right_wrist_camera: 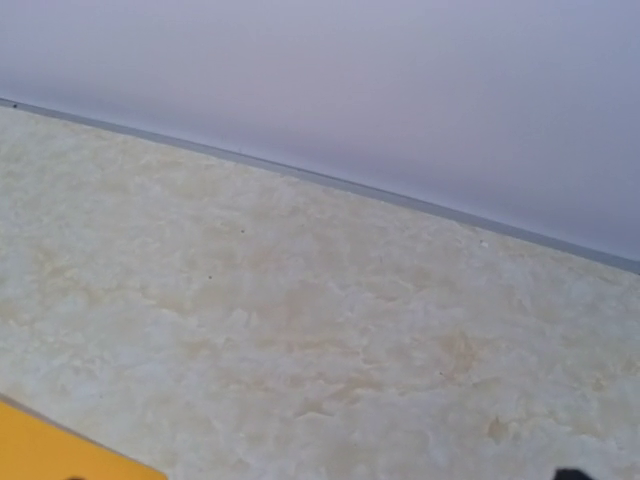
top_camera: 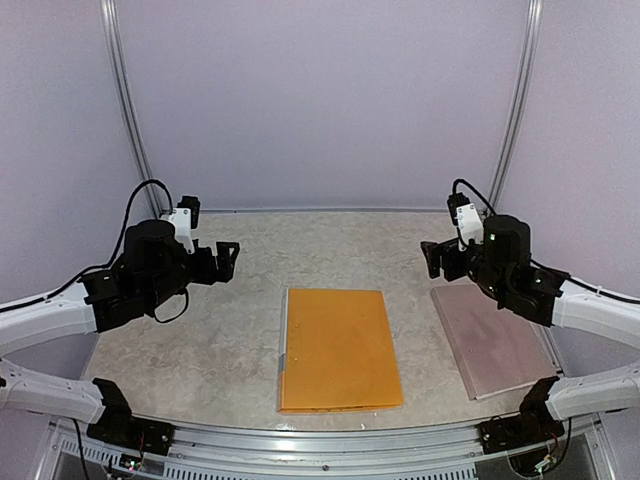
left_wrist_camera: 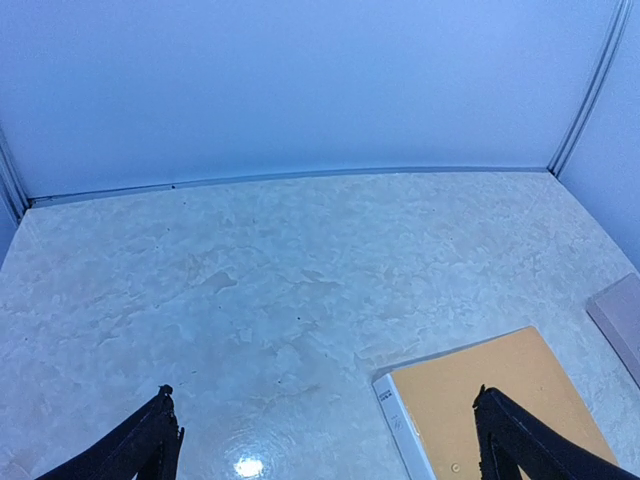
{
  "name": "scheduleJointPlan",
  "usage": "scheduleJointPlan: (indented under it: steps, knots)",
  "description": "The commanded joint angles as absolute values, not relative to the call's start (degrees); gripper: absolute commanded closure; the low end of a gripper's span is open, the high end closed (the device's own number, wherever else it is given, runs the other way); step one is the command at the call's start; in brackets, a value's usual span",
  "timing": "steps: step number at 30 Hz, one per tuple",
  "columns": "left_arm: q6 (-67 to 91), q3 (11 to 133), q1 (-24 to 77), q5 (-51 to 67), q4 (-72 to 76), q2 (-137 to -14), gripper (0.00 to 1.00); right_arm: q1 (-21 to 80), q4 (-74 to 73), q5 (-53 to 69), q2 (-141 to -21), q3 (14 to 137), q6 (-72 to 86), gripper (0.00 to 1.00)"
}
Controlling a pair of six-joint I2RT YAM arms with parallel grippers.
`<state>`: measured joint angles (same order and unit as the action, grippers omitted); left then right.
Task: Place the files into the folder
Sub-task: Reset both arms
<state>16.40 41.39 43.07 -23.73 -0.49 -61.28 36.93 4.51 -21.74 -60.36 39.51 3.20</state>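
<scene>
One corner of the folder (right_wrist_camera: 50, 455) shows in right-wrist view.

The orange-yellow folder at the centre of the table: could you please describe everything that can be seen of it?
The flat orange-yellow document folder is a plain rectangle that looks like thin card or plastic, with a white spine strip along its left long edge. It lies closed and flat on the pale marbled table, near the front edge, its long sides running roughly front to back. Only the table touches it.
</scene>
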Motion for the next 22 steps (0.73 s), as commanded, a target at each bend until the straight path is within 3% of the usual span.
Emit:
scheduleJointPlan:
  steps: [1,22]
  knots:
    - [12.6,38.4,40.8,-24.3,2.4,-56.9,0.01,36.5,7.9,-22.8,-60.8,37.7,2.3,0.01]
    - [13.8,39.8,39.9,-21.6,1.0,-60.0,0.01,36.5,8.8,-22.4,-62.1,37.7,2.6,0.01]
